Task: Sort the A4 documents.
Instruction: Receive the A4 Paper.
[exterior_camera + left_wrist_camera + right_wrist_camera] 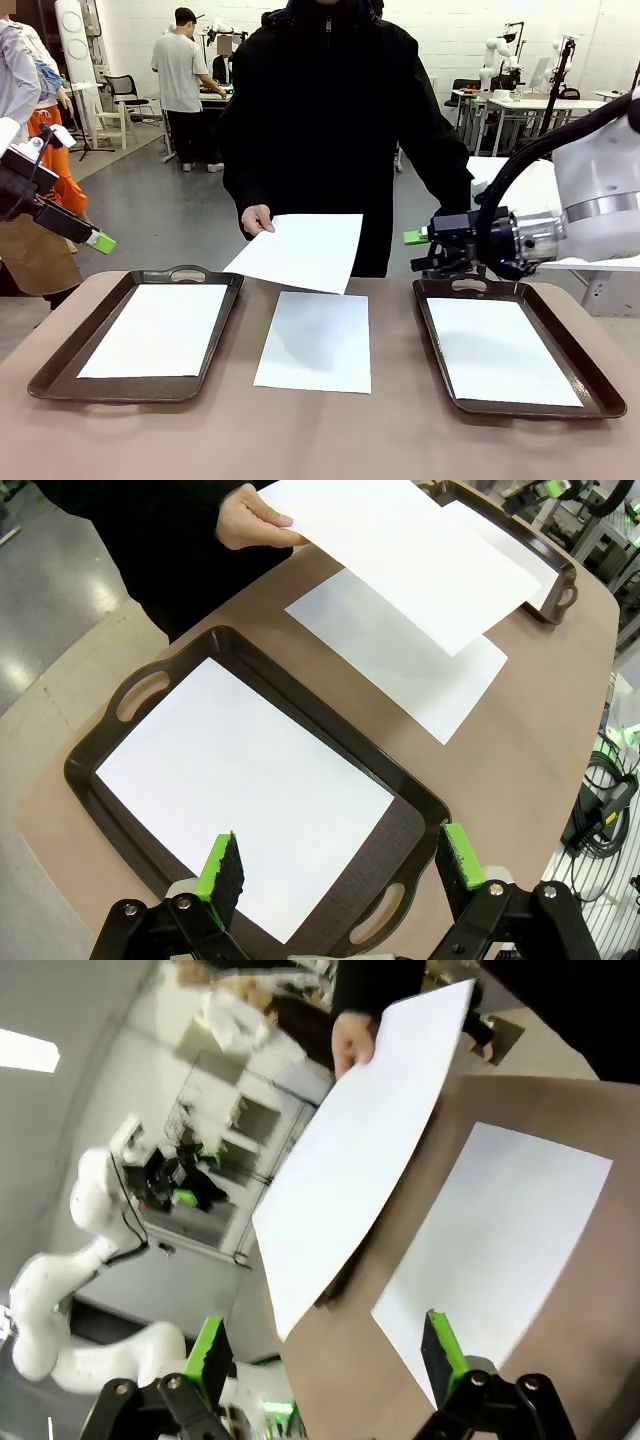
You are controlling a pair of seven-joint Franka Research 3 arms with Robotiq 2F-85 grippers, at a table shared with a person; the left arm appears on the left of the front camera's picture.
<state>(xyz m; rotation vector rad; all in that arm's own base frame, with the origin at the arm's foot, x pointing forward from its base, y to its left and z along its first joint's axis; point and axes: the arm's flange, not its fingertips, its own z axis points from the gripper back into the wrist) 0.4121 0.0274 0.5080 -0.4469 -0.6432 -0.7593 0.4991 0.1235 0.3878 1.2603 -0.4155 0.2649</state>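
A4 documents (315,340) show in four spots. One sheet (155,328) lies flat inside the left tray (60,378), which sits toward the tabletop's (320,440) left edge. Another sheet (500,350) lies flat inside the right tray (600,392), toward the right edge. The middle sheet (400,650) rests on the bare tabletop between the trays, touching neither.

The fourth, the held sheet (300,250), is in the air over the far edge. The person's hand (256,218) pinches it at one side, and it tilts down over the middle sheet's far end, casting a faint shadow there.

My left pincer (340,860) stands spread wide with nothing between its green pads. It hangs in the air by the tabletop's left side, looking down on the left tray. My right pincer (325,1345) is spread wide too, and empty. It hovers above the far end of the right tray, its pads pointing toward the held sheet, apart from it.
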